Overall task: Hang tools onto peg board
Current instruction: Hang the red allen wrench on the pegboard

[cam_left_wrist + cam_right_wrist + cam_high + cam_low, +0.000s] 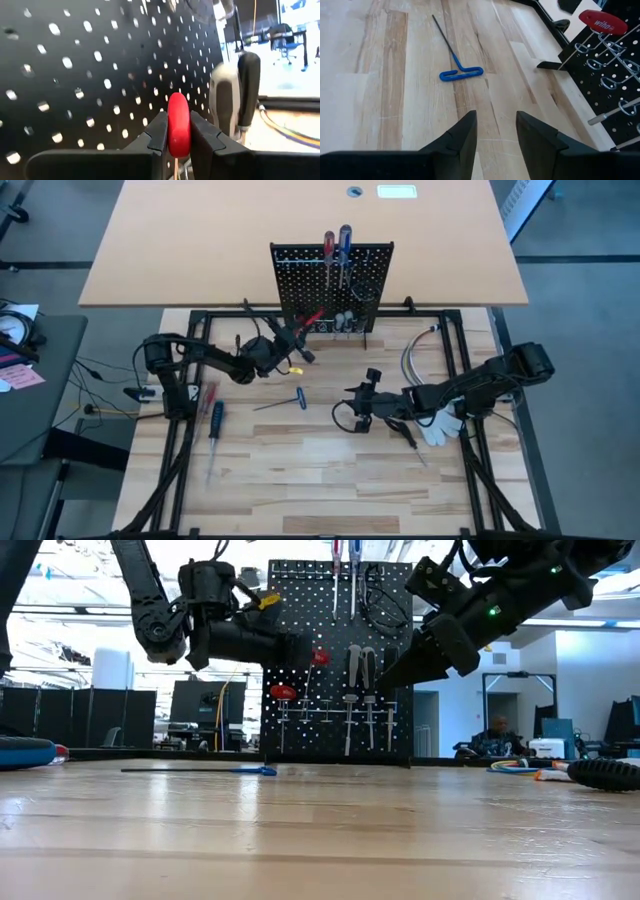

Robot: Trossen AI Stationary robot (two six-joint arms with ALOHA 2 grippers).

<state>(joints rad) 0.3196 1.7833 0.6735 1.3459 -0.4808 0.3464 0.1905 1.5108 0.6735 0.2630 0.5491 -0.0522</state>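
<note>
Up at the far side of the pale wooden tabletop (300, 470), the small black perforated peg board (332, 285) stands upright on its feet; a red-handled and a blue-handled screwdriver (337, 248) stick up from its top edge, and several grey and black tools (362, 700) hang in a row of hooks along its lower part; a red-capped tool (284, 693) hangs at the left of that row. The left gripper (178, 131) is raised right in front of the board, its two dark fingers (156, 134) pinched tight on a slim red tool handle (178, 124); the handle sits just beside the board's holes, though I cannot tell if it touches. The right gripper (495, 130) hovers above the table, well apart from the board, jaws parted and holding nothing; a white glove (440, 425) lies under that arm. On the wood between the arms rests a blue T-handled hex key (285, 399); nearer the left edge lie a red-handled screwdriver (208, 395) and a blue-handled screwdriver (216, 420) side by side.
</note>
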